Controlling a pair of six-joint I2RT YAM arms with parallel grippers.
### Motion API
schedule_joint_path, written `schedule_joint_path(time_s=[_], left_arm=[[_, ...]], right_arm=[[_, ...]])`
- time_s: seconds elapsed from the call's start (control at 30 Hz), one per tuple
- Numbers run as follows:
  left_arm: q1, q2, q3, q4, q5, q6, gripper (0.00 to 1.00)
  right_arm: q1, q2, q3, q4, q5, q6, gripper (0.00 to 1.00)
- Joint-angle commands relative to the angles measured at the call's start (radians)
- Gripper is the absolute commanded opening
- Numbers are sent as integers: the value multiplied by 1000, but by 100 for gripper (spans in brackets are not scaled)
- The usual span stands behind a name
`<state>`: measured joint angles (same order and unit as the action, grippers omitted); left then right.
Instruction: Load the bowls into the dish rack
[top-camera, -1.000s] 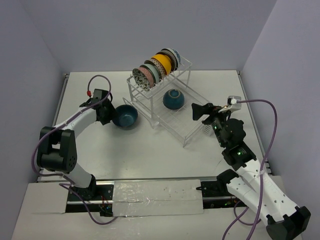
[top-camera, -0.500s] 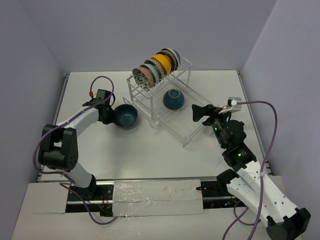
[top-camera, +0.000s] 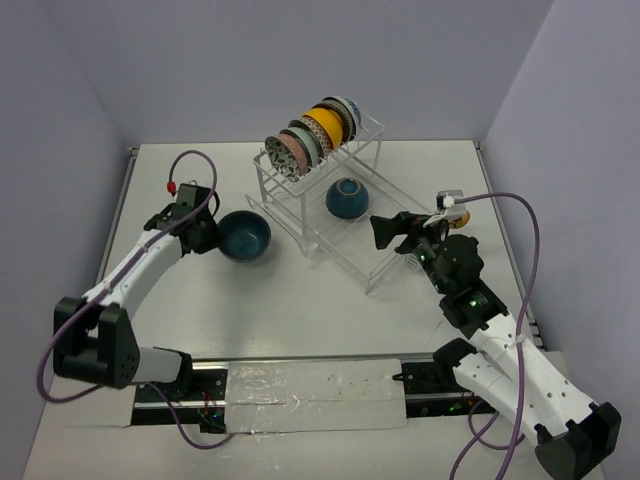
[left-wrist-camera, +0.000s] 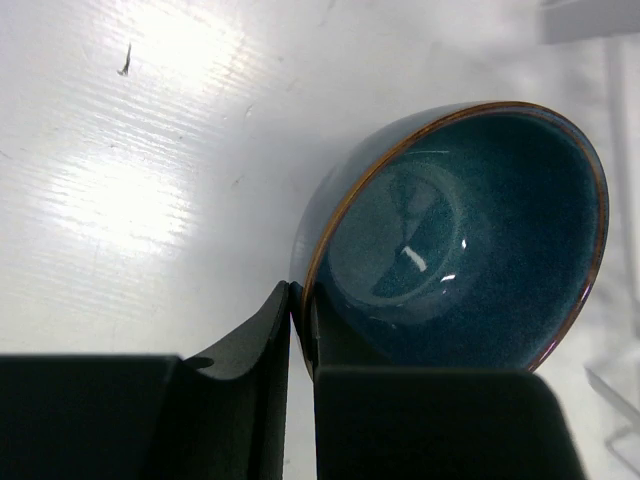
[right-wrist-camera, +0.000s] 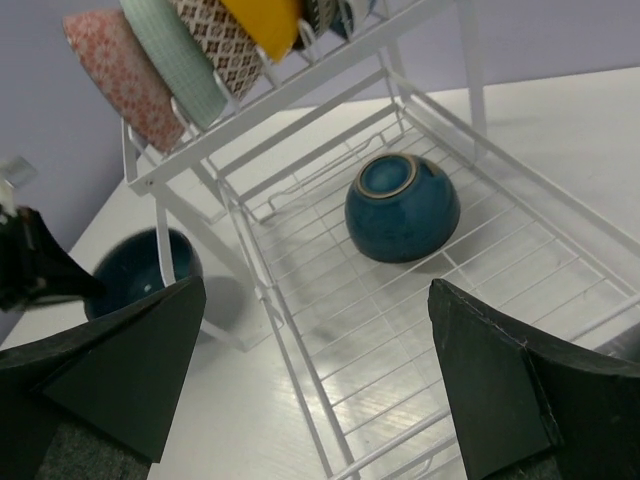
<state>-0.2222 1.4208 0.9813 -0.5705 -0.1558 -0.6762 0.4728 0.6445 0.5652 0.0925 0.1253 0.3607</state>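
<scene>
My left gripper (top-camera: 210, 237) is shut on the rim of a dark blue bowl (top-camera: 246, 236), tilted just left of the dish rack (top-camera: 368, 262); the left wrist view shows its fingers (left-wrist-camera: 262, 340) pinching the brown-edged rim of this bowl (left-wrist-camera: 470, 240). A second dark blue bowl (top-camera: 345, 198) lies upside down on the rack's lower tray, also in the right wrist view (right-wrist-camera: 402, 207). Several bowls (top-camera: 312, 135) stand on edge in the upper shelf. My right gripper (top-camera: 388, 229) is open and empty above the lower tray's near end.
The rack's white wire frame (right-wrist-camera: 262, 290) stands between the held bowl (right-wrist-camera: 140, 272) and the lower tray. The purple back wall (top-camera: 300, 60) rises behind the rack. A small side holder (top-camera: 415, 262) hangs at the rack's right end.
My left arm has swung its elbow out to the left, now holding the dark blue bowl, which shifted slightly left. My right gripper has moved a little left over the lower tray.
</scene>
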Motion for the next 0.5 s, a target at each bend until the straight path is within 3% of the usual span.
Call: schedule_joint_path(time_s=[0.0, 0.23, 0.47], left_arm=[[-20, -184, 28, 57, 28, 61, 0], [-115, -358, 39, 21, 48, 132, 0], [-229, -440, 80, -23, 25, 151, 0]], right_arm=[[51, 43, 70, -2, -33, -37, 100], [277, 174, 245, -132, 125, -71, 97], [426, 394, 444, -267, 151, -9, 91]])
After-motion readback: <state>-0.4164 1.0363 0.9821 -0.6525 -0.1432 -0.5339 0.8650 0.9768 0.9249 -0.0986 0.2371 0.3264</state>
